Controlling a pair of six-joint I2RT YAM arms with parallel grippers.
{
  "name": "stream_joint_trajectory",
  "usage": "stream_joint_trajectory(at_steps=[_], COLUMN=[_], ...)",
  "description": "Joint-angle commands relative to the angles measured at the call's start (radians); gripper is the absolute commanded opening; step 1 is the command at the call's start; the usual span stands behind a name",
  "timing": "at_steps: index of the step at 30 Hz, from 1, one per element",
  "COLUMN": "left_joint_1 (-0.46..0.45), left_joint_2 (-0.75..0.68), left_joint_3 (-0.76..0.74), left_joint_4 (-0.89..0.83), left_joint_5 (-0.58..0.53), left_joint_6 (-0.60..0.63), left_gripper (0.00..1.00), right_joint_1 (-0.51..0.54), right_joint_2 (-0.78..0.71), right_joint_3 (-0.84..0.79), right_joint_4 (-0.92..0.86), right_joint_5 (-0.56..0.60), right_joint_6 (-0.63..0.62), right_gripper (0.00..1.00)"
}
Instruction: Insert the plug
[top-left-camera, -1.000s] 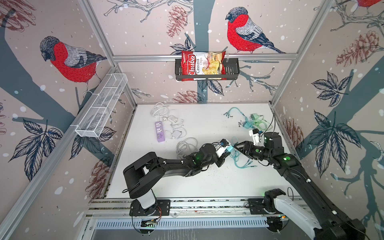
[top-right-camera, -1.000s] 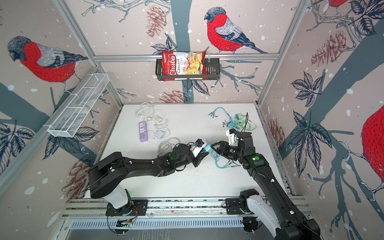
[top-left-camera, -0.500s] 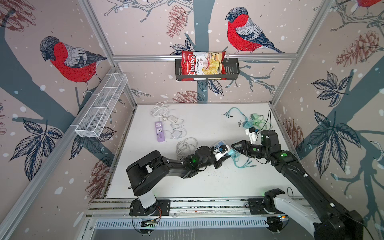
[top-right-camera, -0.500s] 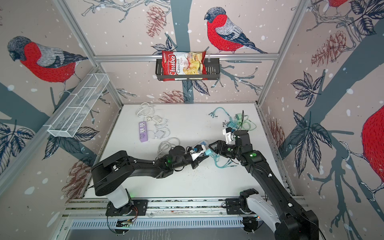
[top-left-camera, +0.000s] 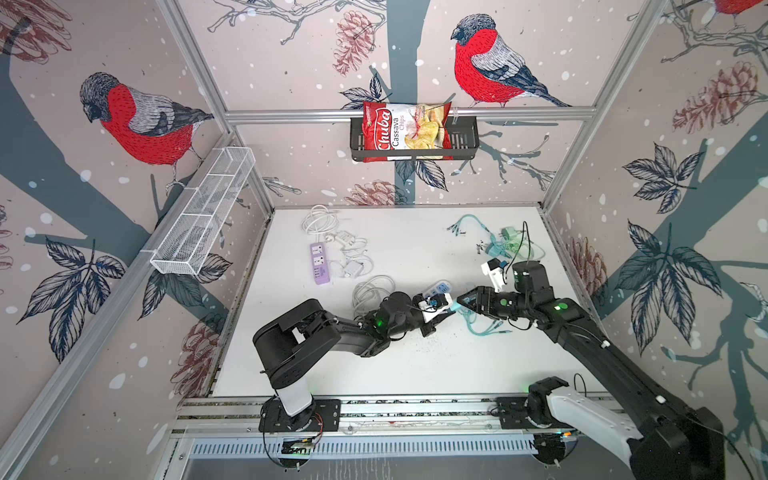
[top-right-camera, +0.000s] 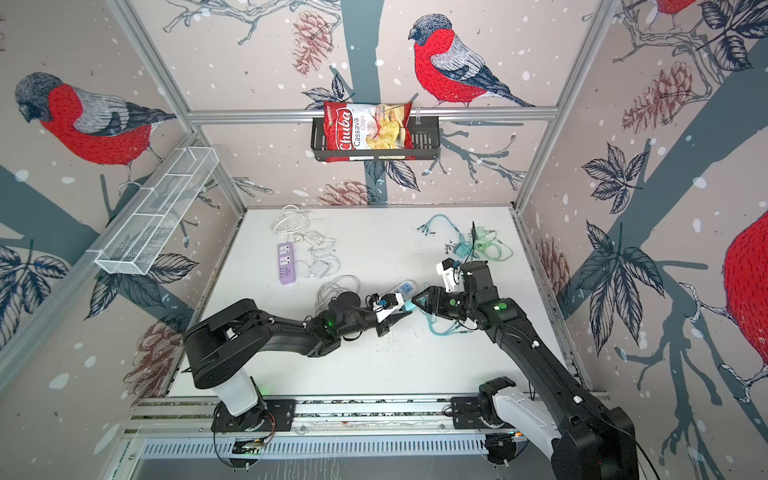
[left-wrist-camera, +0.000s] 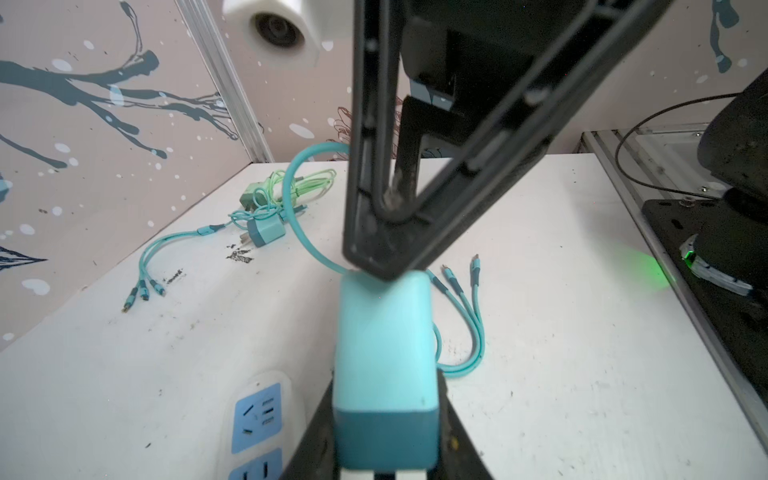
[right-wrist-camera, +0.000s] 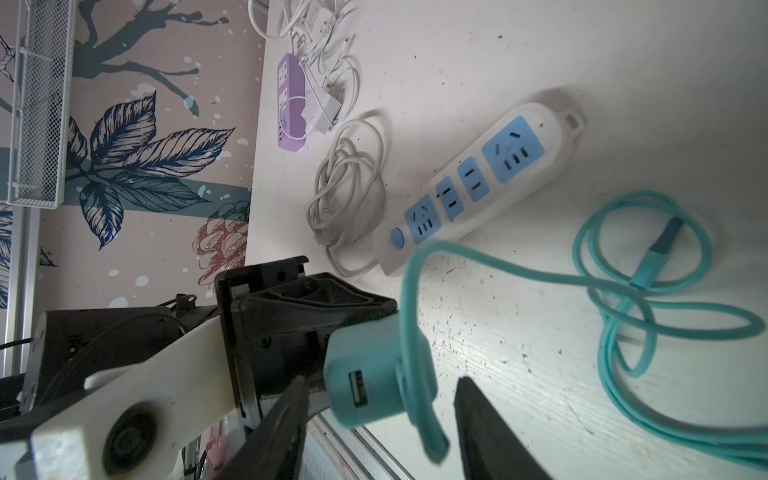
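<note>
Left end effector (left-wrist-camera: 386, 386) is clamping the teal plug (left-wrist-camera: 382, 332), holding it above the tabletop (right-wrist-camera: 519, 332) near the white power strip (right-wrist-camera: 478, 178). Right end effector (right-wrist-camera: 382, 380) is straddling the plug's cable end, jaws apart. The teal cable (right-wrist-camera: 623, 286) is trailing onto the tabletop.

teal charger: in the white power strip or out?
Out. The left gripper holds the teal charger in the air; the white power strip lies on the table, all its blue sockets empty in the right wrist view.

Charger (left-wrist-camera: 384, 353) above table (top-left-camera: 415, 365), strip (top-left-camera: 441, 286) behind (cable (top-left-camera: 482, 329) right)
</note>
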Motion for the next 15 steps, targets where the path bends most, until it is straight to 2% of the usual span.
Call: stream_joint_trajectory(at_steps=[1,15], left_joint_1=[0.003,0.007], left_joint_2=[0.013,0.022], left_joint_3=[-0.015,-0.063], left_joint_4=[0.12,0.233], left_joint_5=[0.029,-0.005], left_joint_6=[0.038,0.079], left_gripper=[0.16,0.16], right_joint_1=[0.016,0.047], right_joint_2=[0.014,0.054], right_joint_3=[0.017,0.017], right_joint_4=[0.016,0.006], right_joint_5=[-0.02,-0.022], right_joint_6=[-0.027,-0.069], right_gripper=[0.57,0.55])
